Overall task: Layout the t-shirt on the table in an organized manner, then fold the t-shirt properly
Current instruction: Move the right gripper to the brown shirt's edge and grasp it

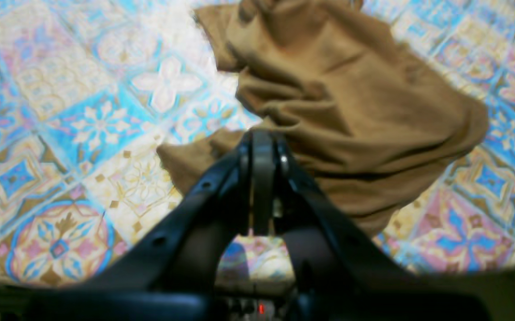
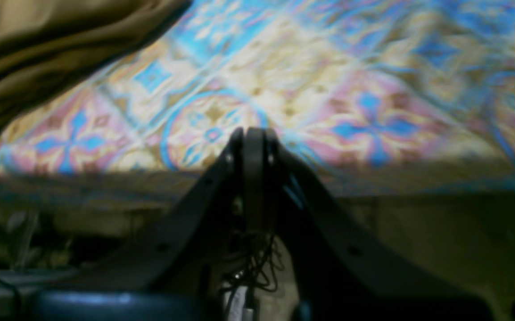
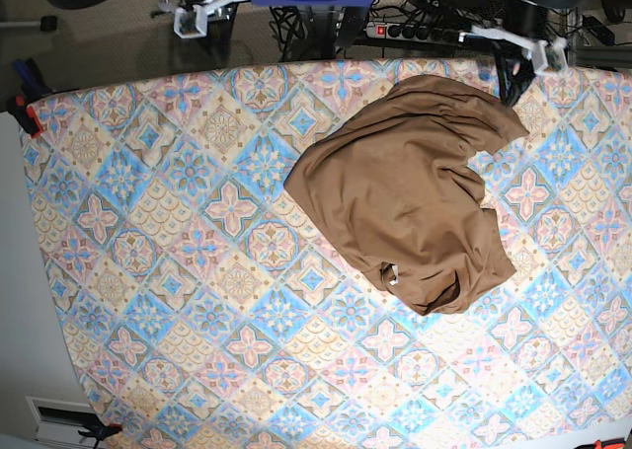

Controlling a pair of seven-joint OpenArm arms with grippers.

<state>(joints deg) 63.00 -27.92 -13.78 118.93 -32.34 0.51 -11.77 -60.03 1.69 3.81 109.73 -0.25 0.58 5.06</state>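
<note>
The tan-brown t-shirt (image 3: 405, 187) lies crumpled on the right half of the patterned table (image 3: 178, 271), its white neck tag (image 3: 391, 274) showing near the front. In the left wrist view my left gripper (image 1: 262, 133) is shut, its tips hovering at the near edge of the t-shirt (image 1: 351, 102), with no fabric visible between the jaws. From the base view this left gripper (image 3: 511, 82) sits by the shirt's back right corner. My right gripper (image 2: 253, 131) is shut and empty over the table's edge (image 2: 373, 178), with the t-shirt (image 2: 39, 44) off to its upper left.
The right arm (image 3: 202, 13) hangs behind the table's back left edge. A power strip and cables (image 3: 425, 30) lie on the floor behind the table. Clamps (image 3: 25, 113) grip the table's left edge, and another clamp (image 3: 99, 431) sits at the front left corner.
</note>
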